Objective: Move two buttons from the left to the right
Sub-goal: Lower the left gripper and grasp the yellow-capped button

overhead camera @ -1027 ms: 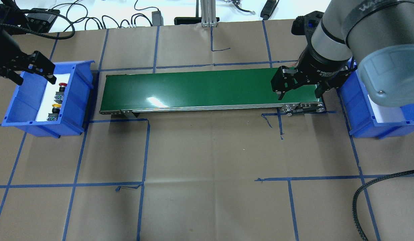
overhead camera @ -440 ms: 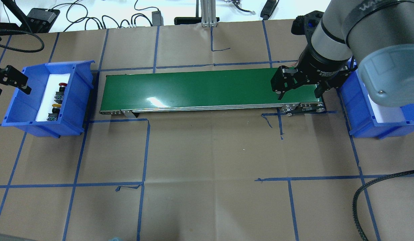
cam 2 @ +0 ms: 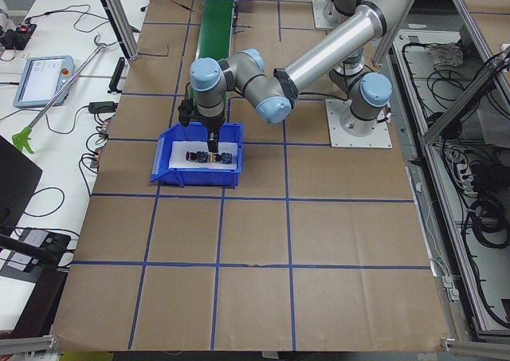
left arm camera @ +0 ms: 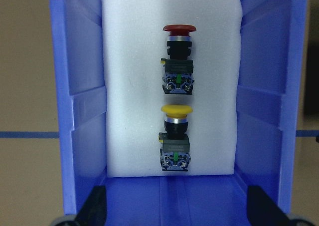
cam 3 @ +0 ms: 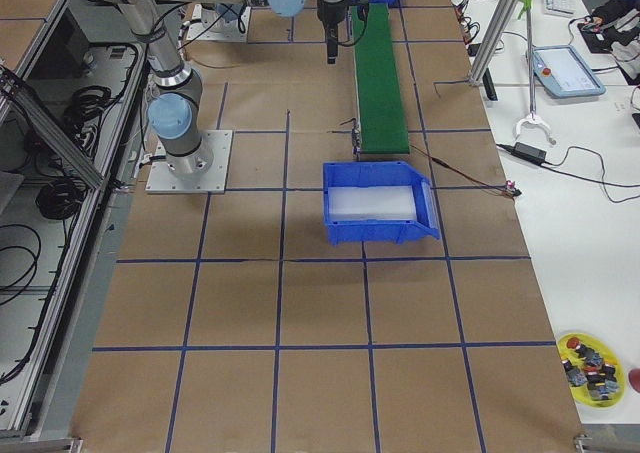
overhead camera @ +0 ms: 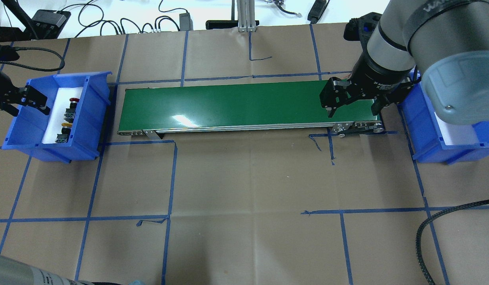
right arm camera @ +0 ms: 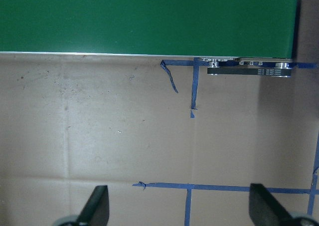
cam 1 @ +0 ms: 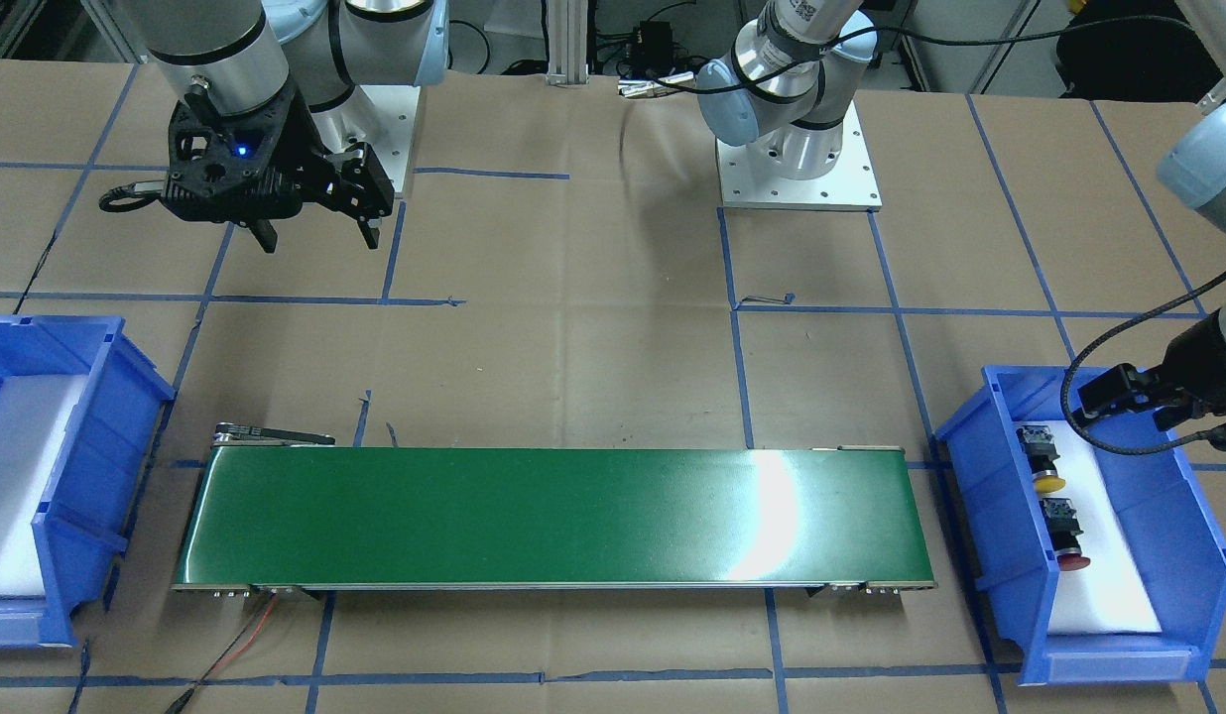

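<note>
- First pickup, we judge: our left gripper (left arm camera: 178,209) hovers spread, empty, over the left bin (left arm camera: 84,111) holding the red button (left arm camera: 178,59) and yellow button (left arm camera: 175,138).
- Next we lower onto one; right gripper (overhead camera: 353,113) hangs spread, empty.

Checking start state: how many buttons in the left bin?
2. The red button and yellow button lie in line on the white foam in the left bin; nothing hidden.

Robotics lab, taped table (overhead camera: 248,178), conveyor belt (overhead camera: 236,105), cables (cam 2: 482,213), aluminium framing (cam 3: 498,28)

red button (left arm camera: 179,61) lies in line with yellow button (left arm camera: 175,136) on foam (left arm camera: 127,86) in blue bin (left arm camera: 84,116).
</note>
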Available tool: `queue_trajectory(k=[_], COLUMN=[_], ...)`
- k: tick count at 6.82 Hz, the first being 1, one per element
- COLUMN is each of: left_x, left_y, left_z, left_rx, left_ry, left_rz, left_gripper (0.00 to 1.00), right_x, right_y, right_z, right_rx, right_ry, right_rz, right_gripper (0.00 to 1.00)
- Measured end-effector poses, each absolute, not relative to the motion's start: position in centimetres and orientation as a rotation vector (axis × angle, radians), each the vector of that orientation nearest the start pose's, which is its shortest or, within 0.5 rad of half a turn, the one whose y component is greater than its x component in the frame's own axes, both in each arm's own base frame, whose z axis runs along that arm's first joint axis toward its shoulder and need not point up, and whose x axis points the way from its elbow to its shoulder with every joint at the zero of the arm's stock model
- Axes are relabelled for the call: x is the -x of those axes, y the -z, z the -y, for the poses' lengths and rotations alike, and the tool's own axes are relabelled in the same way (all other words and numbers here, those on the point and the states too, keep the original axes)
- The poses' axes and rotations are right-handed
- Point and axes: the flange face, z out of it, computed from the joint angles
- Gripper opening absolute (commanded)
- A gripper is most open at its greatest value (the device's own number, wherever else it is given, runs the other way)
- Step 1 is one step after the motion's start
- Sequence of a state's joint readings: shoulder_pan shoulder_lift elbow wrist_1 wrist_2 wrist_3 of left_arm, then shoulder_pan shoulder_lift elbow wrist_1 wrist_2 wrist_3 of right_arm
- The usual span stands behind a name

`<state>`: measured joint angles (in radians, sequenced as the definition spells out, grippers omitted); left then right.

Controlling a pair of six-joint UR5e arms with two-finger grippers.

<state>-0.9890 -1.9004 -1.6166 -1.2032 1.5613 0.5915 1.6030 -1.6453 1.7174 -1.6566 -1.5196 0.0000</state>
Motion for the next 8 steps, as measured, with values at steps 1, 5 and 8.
queue_trajectory(k=[1, 5, 8], left_x=[-22.0, -21.2, -20.8], left_y=[-29.9, -21.6, -20.5], left_z=[58.1, 56.7, 55.9], left_rx=[-0.017, -0.02, -0.013], left_ry=[-0.007, 0.015, 0.031], left_rz=[-3.158, -3.145, -3.133], left_gripper=[1.0, 1.0, 0.44], right_x=[-15.3, -15.3, -15.3], right_y=[-46.0, -45.9, -45.8], right_z=[45.6, 45.6, 45.7], right_rx=[0.05, 0.05, 0.05], right_ry=[0.021, 0.018, 0.017], right_rz=[-3.091, -3.089, -3.09], right_gripper=[1.0, 1.0, 1.0])
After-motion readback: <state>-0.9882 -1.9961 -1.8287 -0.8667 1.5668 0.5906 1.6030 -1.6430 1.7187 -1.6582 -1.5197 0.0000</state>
